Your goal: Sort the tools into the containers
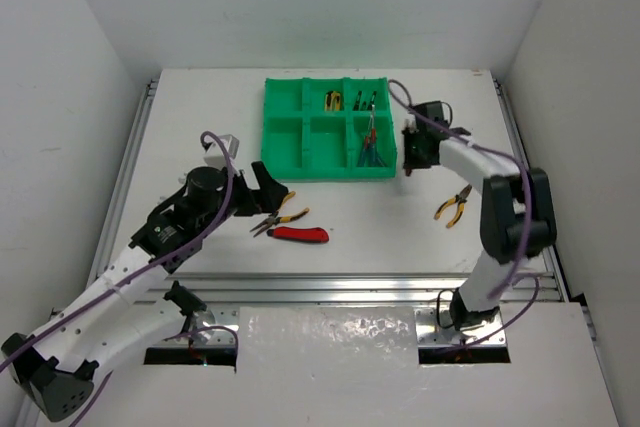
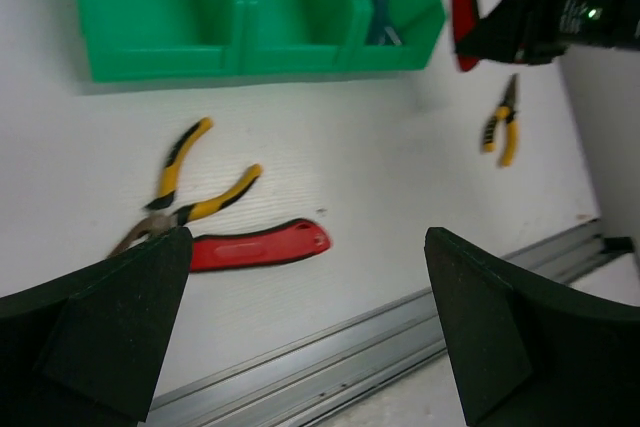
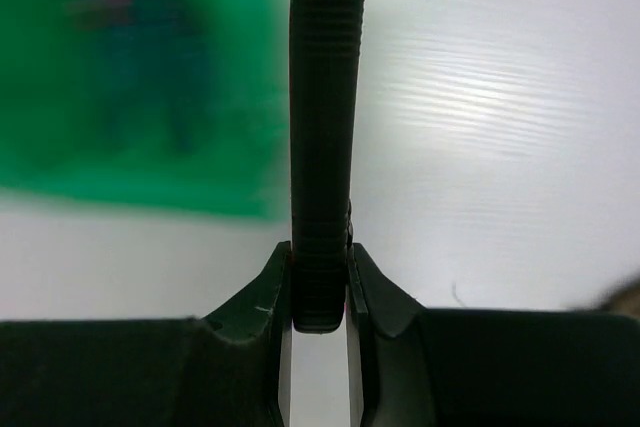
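Grips with the right hand a slim black tool, ribbed along its edge, pinched at its near end between both fingers and running straight out ahead of them; narrow, closed on that tool; red on the tool's side in the left wrist view; cannot tell whether it hangs clear of the table. Just to the left of this hand, the green tray, its right wall close beside the fingers but apart; only a green blur at front left in the hand's own camera. In the compartment nearest this hand, pliers with blue and red handles; in the compartment beyond, two dark screwdrivers; one compartment further left, a yellow-handled tool, too small to name. To this hand's right and nearer the arm bases, yellow-handled pliers flat on the table, well apart from the tray.

Spreads the left hand wide, holding nothing; hovers above the table. Just ahead of its left finger, another pair of pliers, yellow handles pointing away toward the tray; just beside their jaws, a red utility knife lying crosswise ahead of the gap between the fingers. Further ahead of this hand, well apart, the tray's near wall.
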Motion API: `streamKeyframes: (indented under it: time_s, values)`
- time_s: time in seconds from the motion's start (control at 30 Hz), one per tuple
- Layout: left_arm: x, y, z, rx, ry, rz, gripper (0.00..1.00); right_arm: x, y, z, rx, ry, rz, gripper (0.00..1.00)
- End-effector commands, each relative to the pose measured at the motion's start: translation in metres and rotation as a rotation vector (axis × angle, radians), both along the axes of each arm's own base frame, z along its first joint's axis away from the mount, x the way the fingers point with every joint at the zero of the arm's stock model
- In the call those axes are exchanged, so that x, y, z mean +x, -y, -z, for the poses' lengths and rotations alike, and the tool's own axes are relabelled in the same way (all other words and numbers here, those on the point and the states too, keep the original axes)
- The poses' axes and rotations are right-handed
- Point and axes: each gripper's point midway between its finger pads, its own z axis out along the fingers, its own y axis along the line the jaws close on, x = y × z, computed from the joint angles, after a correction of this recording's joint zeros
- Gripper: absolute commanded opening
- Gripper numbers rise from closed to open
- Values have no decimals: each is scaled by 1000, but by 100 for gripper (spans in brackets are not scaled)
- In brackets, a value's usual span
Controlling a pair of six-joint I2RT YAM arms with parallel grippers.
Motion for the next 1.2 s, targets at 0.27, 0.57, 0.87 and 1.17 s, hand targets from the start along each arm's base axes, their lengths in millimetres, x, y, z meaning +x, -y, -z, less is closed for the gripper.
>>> streamKeyframes:
  time_s: [0.27,0.57,0.87,1.17]
  values:
    - [26,88,-117,-472,230,244,100,-118,-212,-189,650,560,-801,0]
    - [-9,111,-142,-519,426,539,99,-186,-242,-234,1015,475,-1044,1]
    - [-3,125,-130,-491,387,598,71,-218,-261,-255,1120,442,-1176,3]
    - [19,124,-133,-467,372,510,0,-206,-265,-247,1078,451,-1100,55]
